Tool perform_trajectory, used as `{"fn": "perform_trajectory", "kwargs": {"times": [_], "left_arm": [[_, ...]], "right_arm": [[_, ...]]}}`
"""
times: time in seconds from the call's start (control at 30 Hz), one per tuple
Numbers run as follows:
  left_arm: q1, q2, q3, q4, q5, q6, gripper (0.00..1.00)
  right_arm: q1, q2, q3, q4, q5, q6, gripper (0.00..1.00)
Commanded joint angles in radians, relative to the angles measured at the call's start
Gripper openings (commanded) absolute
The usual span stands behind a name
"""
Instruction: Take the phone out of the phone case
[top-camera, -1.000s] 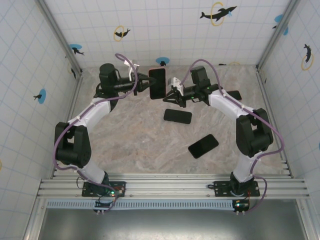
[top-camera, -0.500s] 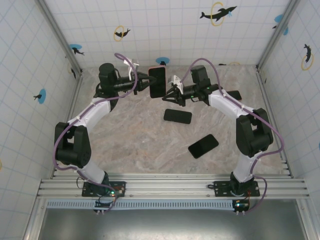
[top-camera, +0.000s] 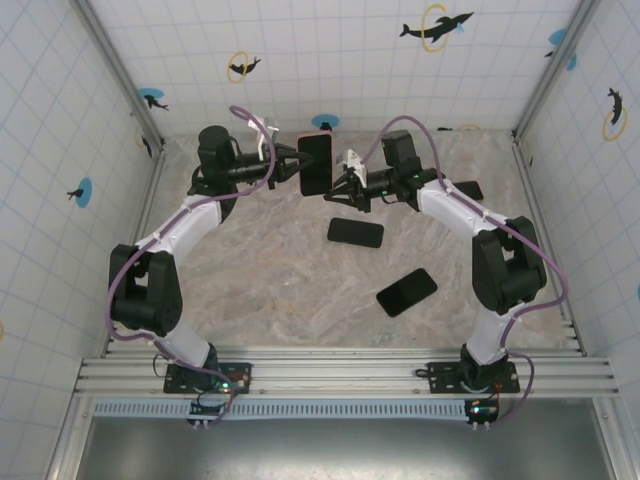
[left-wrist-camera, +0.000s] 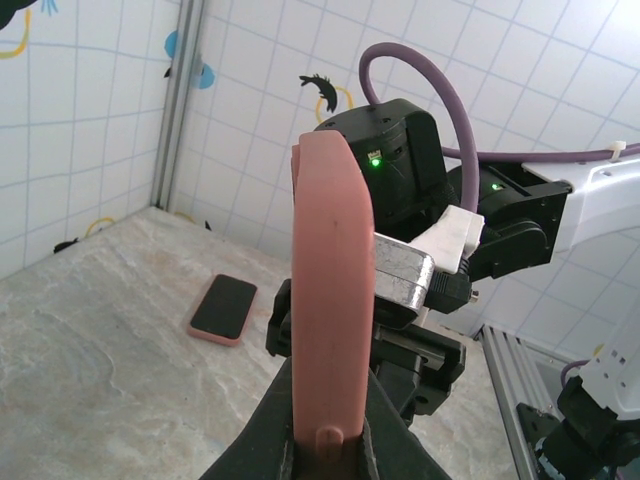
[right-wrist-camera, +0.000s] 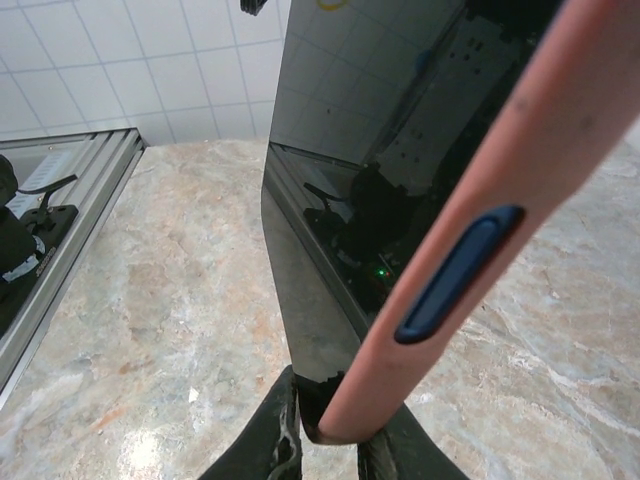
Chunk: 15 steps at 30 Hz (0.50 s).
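Note:
The phone (top-camera: 315, 166) in its pink phone case (left-wrist-camera: 330, 300) is held upright in the air over the far part of the table. My left gripper (left-wrist-camera: 328, 445) is shut on the case's left edge, one finger on each face. From the other side, my right gripper (right-wrist-camera: 330, 440) is partly open around a bottom corner, where the black phone (right-wrist-camera: 345, 200) and the pink case (right-wrist-camera: 470, 200) both sit between the fingers. In the right wrist view the phone's dark side edge stands a little apart from the case. A blue side button (right-wrist-camera: 456, 275) shows on the case.
Two black phones (top-camera: 355, 232) (top-camera: 406, 291) lie flat on the marble table (top-camera: 260, 270) in front of the arms. A pink-cased phone (left-wrist-camera: 224, 308) lies near the far right. Tiled walls and metal rails (top-camera: 330, 375) ring the table.
The right gripper has shifted very slightly at the phone's corner. The left arm and the phone have stayed in place.

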Motion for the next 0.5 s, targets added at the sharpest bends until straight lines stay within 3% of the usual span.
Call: {"fn": "perform_trajectory", "kwargs": {"times": [0.0,0.17,0.4,0.47], "left_arm": [[-0.034,-0.014,0.020,-0.022,0.065,-0.015,0.00],[-0.036,-0.012,0.017,-0.022,0.077,-0.067,0.00],[-0.058,-0.028,-0.021,-0.025,0.074,-0.139,0.00],[-0.067,-0.034,-0.032,-0.022,0.079,-0.156,0.00]], "right_arm": [[0.003,-0.020,-0.011,0.100,-0.024,-0.018,0.16],[0.005,-0.048,-0.042,0.168,0.081,-0.028,0.13],[0.006,-0.126,-0.185,0.571,0.232,0.140,0.10],[0.010,-0.133,-0.187,0.599,0.259,0.137,0.09]]}}
